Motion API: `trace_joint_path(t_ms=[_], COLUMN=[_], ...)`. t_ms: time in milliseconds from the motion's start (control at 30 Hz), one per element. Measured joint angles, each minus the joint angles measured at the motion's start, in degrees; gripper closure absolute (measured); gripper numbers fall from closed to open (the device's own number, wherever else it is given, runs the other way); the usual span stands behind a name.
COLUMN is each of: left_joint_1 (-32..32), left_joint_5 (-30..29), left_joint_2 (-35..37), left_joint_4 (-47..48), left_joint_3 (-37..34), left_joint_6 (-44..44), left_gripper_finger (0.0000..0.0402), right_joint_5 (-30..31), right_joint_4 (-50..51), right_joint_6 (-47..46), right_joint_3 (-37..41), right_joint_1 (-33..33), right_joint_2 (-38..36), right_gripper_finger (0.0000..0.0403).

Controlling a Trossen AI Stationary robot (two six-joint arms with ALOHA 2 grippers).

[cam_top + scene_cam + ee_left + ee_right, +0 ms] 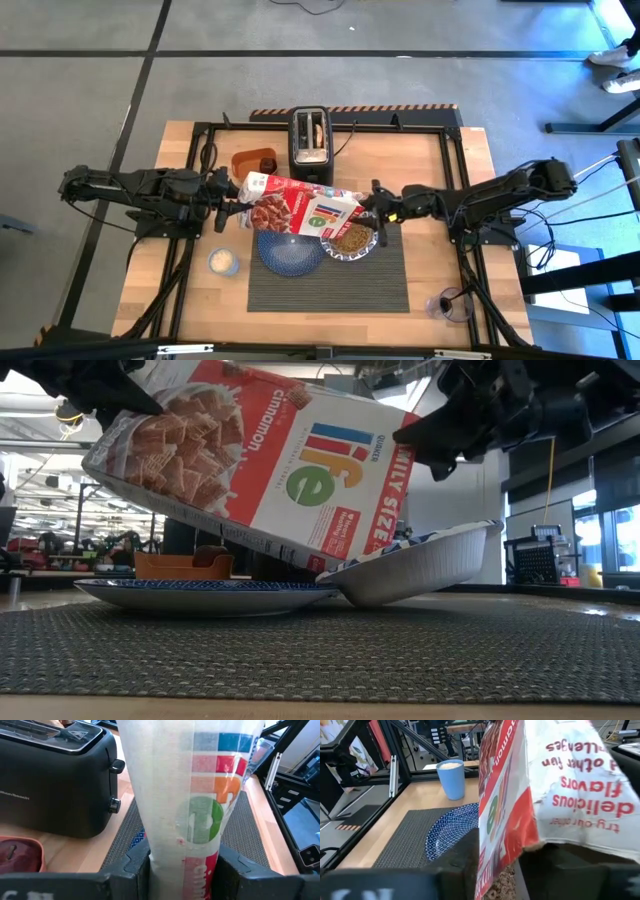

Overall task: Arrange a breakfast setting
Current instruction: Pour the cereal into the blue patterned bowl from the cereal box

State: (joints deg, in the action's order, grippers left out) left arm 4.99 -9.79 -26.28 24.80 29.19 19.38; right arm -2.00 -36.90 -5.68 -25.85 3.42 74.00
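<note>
A red-and-white cereal box (300,208) hangs slanted over the blue-and-white bowl (420,565), its torn top end lower. My left gripper (240,207) is shut on its bottom end. My right gripper (372,208) is shut on its top end. The bowl (348,240) holds cereal and sits tilted, one side propped on the rim of the dark blue plate (200,595). Both stand on the dark grey placemat (330,280). A glass (449,305) stands on the table near the right front corner. My left gripper pinches the box's bottom end (182,855) between its two fingers (135,867), coming nearly level from the table's left side. The box is lifted clear of the table and slants down toward the bowl. My right gripper has the box's torn top end (495,855) between its two fingers (462,860), coming nearly level from the table's right side. A loose flap (580,795) covers one finger, so the exact place of contact on that side is hidden. The top end hangs just above the bowl.
A black toaster (310,140) stands at the far edge behind the box, with an orange tub (253,160) to its left. A small blue cup (223,262) stands left of the placemat. Black frame rails run along both sides of the table.
</note>
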Motion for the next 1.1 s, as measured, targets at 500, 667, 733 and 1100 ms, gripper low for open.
trace_joint_path(t_ms=[500,667,733,1100], left_joint_1=[0.0,0.0,0.0,0.0], left_joint_5=[0.27,0.29,0.27,0.52], left_joint_2=[0.04,0.04,0.04,-0.02], left_joint_4=[0.36,0.44,0.44,2.07], left_joint_3=[0.0,0.0,0.0,0.0], left_joint_6=[-0.02,-0.02,-0.24,-0.44], left_gripper_finger=[0.0264,0.0264,0.0264,0.026], right_joint_5=[2.69,4.01,4.82,5.51], right_joint_4=[10.12,24.31,28.97,45.56], right_joint_6=[6.28,8.85,9.51,12.42], right_joint_3=[-6.14,-13.37,-16.02,-27.35], right_joint_1=[-0.04,-0.04,-0.04,-0.04], right_joint_2=[0.08,0.08,0.08,0.08], right_gripper_finger=[0.0401,0.0401,0.0402,0.0403])
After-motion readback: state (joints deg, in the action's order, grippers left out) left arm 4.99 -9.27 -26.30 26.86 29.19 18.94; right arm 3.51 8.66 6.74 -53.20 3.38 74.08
